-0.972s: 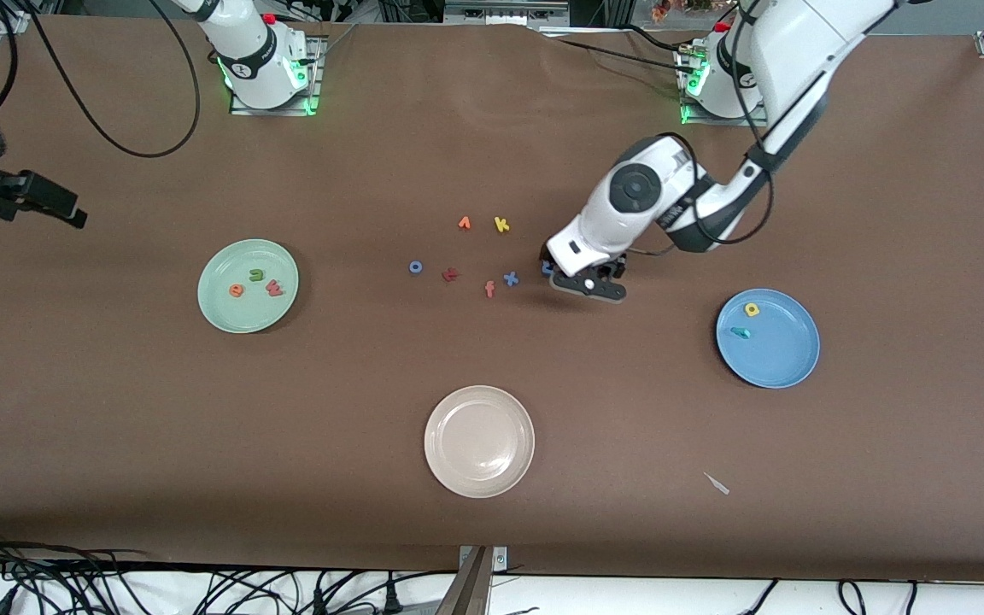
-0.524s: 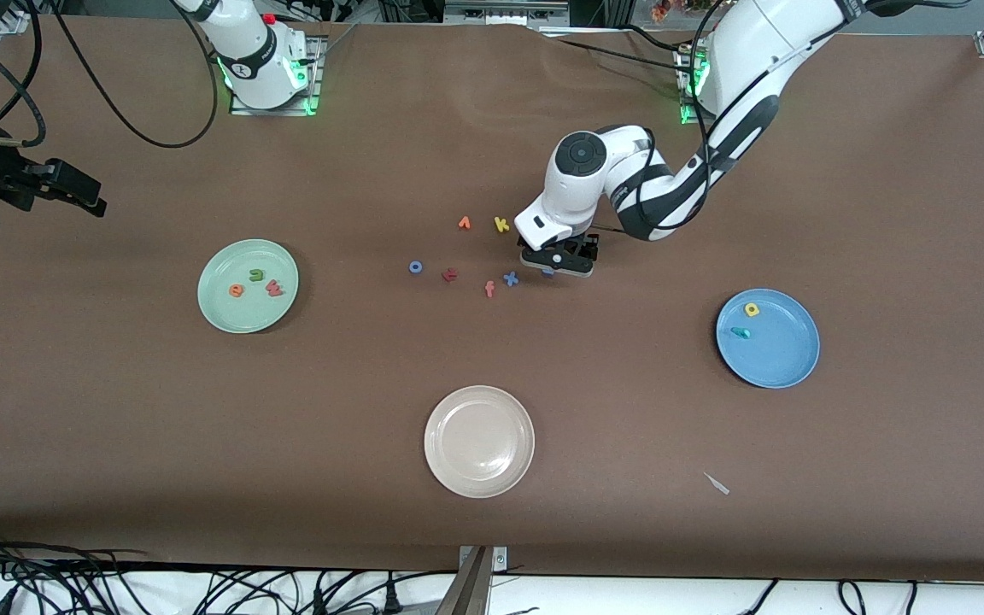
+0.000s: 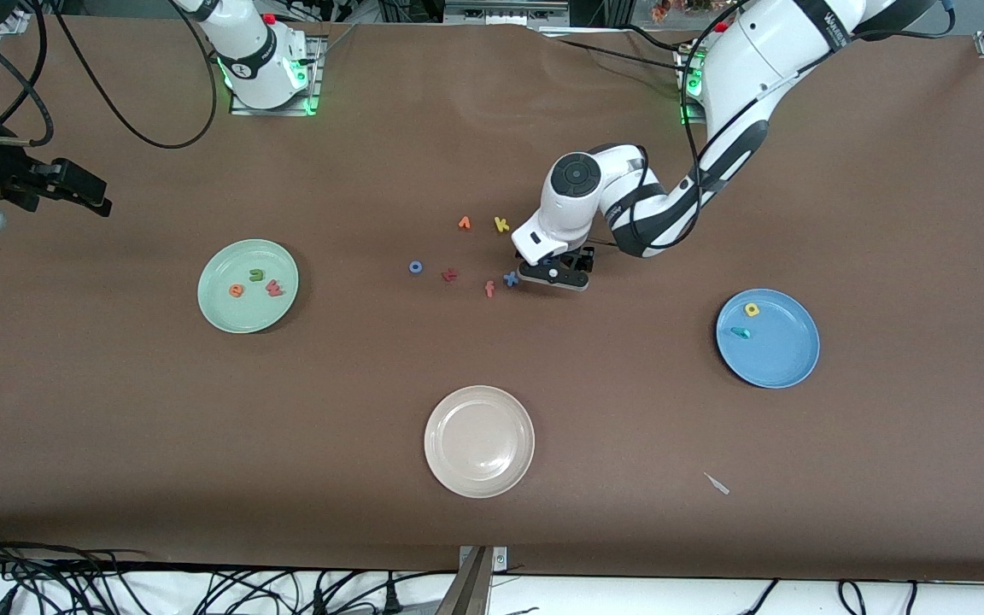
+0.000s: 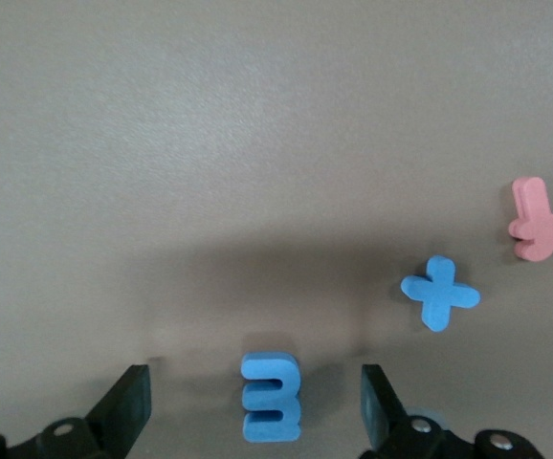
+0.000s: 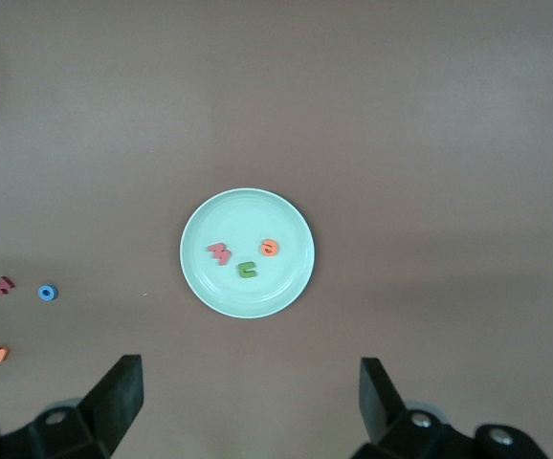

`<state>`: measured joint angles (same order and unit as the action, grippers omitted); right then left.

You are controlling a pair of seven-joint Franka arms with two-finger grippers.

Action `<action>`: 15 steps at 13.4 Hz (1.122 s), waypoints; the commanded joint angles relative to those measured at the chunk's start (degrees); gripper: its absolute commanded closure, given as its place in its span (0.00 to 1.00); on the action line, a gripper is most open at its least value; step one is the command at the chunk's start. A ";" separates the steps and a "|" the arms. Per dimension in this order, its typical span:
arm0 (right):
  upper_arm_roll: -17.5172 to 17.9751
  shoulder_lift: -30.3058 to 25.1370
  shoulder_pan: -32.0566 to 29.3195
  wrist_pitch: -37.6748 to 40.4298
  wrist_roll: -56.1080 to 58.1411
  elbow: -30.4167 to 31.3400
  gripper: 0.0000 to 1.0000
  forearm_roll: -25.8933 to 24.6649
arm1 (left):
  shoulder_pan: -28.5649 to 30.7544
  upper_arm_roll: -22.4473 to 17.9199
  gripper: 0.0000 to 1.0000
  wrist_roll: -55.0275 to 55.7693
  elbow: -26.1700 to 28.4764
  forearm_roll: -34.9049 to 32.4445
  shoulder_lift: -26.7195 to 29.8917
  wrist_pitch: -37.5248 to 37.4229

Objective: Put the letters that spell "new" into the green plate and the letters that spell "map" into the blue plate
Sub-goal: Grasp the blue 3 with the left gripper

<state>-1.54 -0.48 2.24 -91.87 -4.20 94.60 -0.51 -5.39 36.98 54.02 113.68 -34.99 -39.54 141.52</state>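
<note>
Three round plates with raised rims were laid on the brown table cover. The right gripper (image 5: 248, 402) was held high over the green plate (image 3: 220, 312), toward the right arm's end of the table, with its fingers spread wide and nothing between them. On that smooth plate were seen the orange e (image 3: 237, 290), the green n (image 3: 257, 275) and the red-pink w (image 3: 274, 289), all soft foam.

Loose letters were scattered mid-table: a blue o (image 3: 415, 267), a dark red t (image 3: 450, 274), a pink f (image 3: 489, 289), a yellow k (image 3: 501, 225) and a blue x (image 3: 510, 278). A beige-white plate (image 3: 449, 465) was placed nearer the front camera.

The left gripper (image 4: 255, 406) was held low beside the x, its fingers open around the chunky blue m (image 4: 271, 398), not touching it.

The blue plate (image 3: 787, 359) was set toward the left arm's end, with the yellow a (image 3: 751, 309) and the teal p (image 3: 740, 332) on it.
</note>
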 commanded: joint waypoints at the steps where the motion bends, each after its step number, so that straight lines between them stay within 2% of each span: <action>1: 1.01 -0.75 -1.09 -0.42 -0.02 1.02 0.00 -0.54 | -1.29 -0.59 0.14 1.00 -1.44 -2.19 -0.45 -1.76; 5: 1.01 -0.67 -1.09 -0.24 0.24 1.19 0.00 -0.54 | -2.08 -0.59 0.34 1.00 -1.44 -2.19 -0.36 -3.35; 7: 0.93 -0.67 -1.09 -0.07 0.68 1.20 0.00 -0.45 | -2.26 -0.59 0.48 1.00 -1.44 -2.19 -0.36 -3.61; 11: 0.84 -0.67 -1.18 -0.07 0.68 1.20 0.00 -0.45 | -2.26 -0.59 0.66 0.91 -1.44 -2.27 -0.37 -3.61; 13: 0.84 -0.66 -1.18 -0.07 0.68 1.20 0.00 -0.45 | -2.00 -0.68 0.80 0.83 -1.44 -2.62 -0.36 -3.61; 15: 0.84 -0.67 -1.18 0.02 0.68 1.28 0.00 -0.45 | -1.12 -0.77 0.85 -1.35 -1.44 -2.63 0.25 -3.88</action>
<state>-1.54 -0.37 2.06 -91.82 -4.11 95.09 -0.51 -7.01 36.86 53.79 112.80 -35.05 -39.55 139.09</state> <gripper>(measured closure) 0.000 0.727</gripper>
